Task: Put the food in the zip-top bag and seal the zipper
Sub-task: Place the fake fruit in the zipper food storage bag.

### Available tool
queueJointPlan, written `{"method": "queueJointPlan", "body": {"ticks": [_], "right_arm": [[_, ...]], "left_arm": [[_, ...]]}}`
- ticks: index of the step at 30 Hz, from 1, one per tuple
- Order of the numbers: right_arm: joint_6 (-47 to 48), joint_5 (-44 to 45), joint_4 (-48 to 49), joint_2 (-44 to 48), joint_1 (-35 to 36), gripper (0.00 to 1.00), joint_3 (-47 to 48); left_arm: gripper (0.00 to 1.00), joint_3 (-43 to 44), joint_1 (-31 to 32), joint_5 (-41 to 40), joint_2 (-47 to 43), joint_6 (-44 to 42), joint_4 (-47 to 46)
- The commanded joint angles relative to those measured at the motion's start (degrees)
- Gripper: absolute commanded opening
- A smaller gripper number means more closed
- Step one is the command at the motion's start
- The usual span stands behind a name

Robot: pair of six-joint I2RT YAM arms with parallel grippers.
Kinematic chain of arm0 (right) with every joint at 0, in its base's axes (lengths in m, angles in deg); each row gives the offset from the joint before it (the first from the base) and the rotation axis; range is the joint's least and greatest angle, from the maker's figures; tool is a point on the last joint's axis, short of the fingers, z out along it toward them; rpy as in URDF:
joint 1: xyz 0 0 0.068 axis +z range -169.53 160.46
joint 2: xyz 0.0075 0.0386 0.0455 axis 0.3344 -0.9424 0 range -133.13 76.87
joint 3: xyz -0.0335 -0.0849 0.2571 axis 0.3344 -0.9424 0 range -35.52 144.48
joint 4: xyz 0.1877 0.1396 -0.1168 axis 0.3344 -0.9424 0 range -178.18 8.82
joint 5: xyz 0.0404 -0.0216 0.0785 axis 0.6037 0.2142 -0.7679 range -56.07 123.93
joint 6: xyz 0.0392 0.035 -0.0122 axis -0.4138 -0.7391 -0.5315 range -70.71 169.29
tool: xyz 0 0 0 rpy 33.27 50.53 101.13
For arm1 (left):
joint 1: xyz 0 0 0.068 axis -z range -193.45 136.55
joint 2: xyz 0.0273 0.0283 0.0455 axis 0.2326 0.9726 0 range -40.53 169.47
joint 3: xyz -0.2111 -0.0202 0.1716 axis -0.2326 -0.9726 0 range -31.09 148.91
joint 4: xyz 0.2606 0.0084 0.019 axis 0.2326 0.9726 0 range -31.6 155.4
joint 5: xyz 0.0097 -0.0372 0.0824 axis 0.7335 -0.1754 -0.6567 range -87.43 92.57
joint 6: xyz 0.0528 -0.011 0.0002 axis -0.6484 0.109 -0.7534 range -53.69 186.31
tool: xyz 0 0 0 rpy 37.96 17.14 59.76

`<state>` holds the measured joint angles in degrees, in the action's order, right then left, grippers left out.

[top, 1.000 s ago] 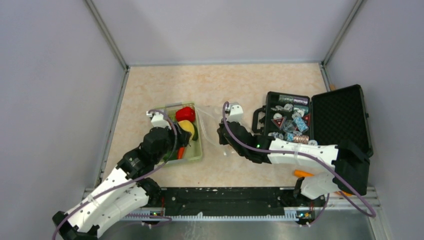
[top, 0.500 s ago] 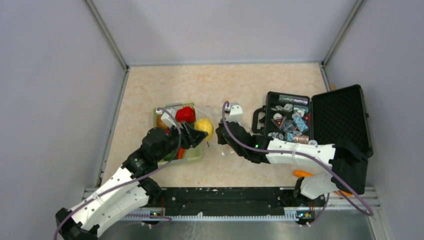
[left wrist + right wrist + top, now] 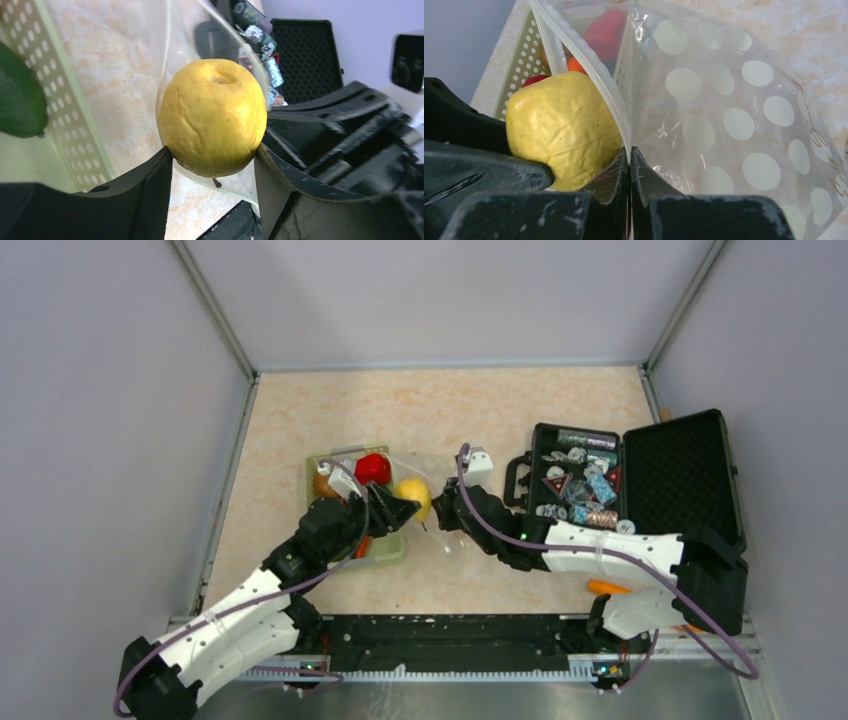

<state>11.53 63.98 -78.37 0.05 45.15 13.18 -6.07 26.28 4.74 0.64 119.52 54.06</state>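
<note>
Grey walls (image 3: 100, 390) close in a beige speckled table (image 3: 450, 410). Left of centre in the overhead view sits a green basket (image 3: 388, 550) holding a red pepper (image 3: 373, 468) and a dark green piece (image 3: 17, 100). At right, an open black case (image 3: 680, 470) holds shiny packets (image 3: 585, 485). The left gripper (image 3: 212, 161) clasps a yellow fruit (image 3: 212, 117) at the mouth of the dotted bag (image 3: 734, 125), mid-frame. The right gripper (image 3: 629, 165) is pinched tight on the zipper (image 3: 589, 65). An orange carrot (image 3: 608, 588) is half hidden by the right arm.
</note>
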Motion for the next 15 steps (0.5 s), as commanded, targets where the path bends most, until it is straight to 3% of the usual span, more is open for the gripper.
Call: {"method": "queueJointPlan", "body": {"ticks": [1, 9, 15], "right_arm": [[-0.50, 1.03, 4.90, 4.90, -0.19, 0.00, -1.50], [5.24, -8.05, 11.67, 9.07, -0.09, 0.00, -4.30], [9.45, -7.21, 9.62, 7.24, 0.46, 0.00, -3.31]], "left_arm": [[0.10, 1.14, -0.09, -5.84, 0.09, 1.29, 3.33], [0.12, 2.12, -0.09, -7.38, 2.54, 0.01, 7.17], [0.16, 6.43, -0.09, 1.88, 6.23, -2.36, 2.32]]}}
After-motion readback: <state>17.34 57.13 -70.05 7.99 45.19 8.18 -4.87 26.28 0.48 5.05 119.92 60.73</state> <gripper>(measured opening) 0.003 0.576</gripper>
